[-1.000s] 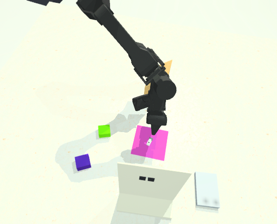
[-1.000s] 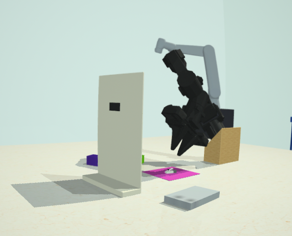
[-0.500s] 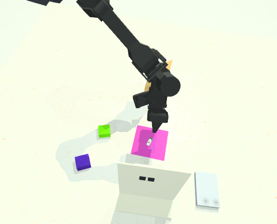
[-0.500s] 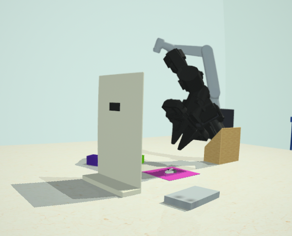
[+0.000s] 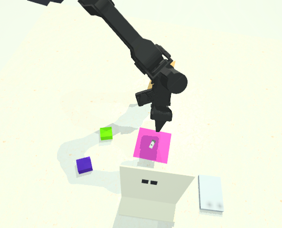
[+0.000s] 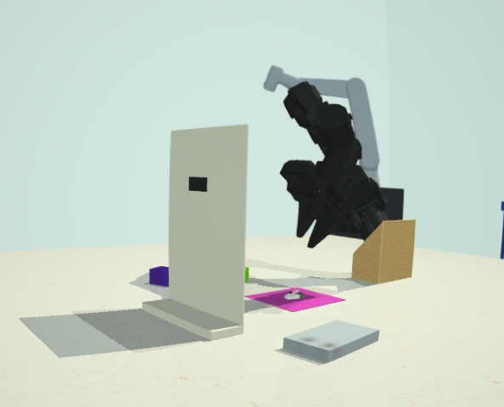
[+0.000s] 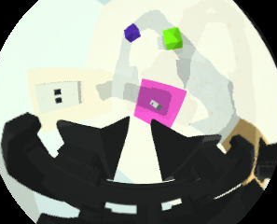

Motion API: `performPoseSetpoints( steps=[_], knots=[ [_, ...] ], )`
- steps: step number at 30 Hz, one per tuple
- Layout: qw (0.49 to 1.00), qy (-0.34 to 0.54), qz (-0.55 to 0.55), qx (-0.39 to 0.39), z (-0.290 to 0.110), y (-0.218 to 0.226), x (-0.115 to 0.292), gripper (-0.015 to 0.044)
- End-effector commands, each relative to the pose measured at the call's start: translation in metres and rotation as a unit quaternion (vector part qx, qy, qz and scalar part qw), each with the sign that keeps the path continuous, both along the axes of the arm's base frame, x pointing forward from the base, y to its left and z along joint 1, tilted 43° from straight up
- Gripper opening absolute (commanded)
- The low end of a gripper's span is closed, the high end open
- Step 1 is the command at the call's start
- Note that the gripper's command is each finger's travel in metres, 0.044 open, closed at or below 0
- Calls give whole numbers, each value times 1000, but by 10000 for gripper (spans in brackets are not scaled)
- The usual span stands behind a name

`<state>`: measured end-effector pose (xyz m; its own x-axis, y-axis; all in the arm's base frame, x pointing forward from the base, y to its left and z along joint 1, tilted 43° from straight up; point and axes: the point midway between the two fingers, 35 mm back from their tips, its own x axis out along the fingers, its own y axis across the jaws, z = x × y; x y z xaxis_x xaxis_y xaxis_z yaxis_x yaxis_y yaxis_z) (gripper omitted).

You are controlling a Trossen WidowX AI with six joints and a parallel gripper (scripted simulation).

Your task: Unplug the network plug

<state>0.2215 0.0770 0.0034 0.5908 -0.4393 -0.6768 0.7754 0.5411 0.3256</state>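
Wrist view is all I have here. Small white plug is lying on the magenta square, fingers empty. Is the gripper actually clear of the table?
Observer: Yes. In the exterior view the black gripper hangs in the air, well above the magenta square, touching nothing.
Operator: Plug fully inside the square?
Observer: The top view shows the small white plug near the middle of the square, with magenta showing on every side.
Operator: Anything near the arm I can't see?
Observer: A tan wooden wedge block stands on the table close beside the arm's lower links; whether they touch cannot be told.
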Motion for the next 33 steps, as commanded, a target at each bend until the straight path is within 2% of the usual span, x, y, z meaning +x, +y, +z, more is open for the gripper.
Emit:
performPoseSetpoints(
  steps=[1, 20, 33],
  knots=[
    [1000, -7, -2, 3, 7, 5, 1, 156],
    [1000, -2, 0, -2, 20, 14, -5, 156],
    [1000, -2, 0, 1, 46, 41, -2, 156]
  ],
)
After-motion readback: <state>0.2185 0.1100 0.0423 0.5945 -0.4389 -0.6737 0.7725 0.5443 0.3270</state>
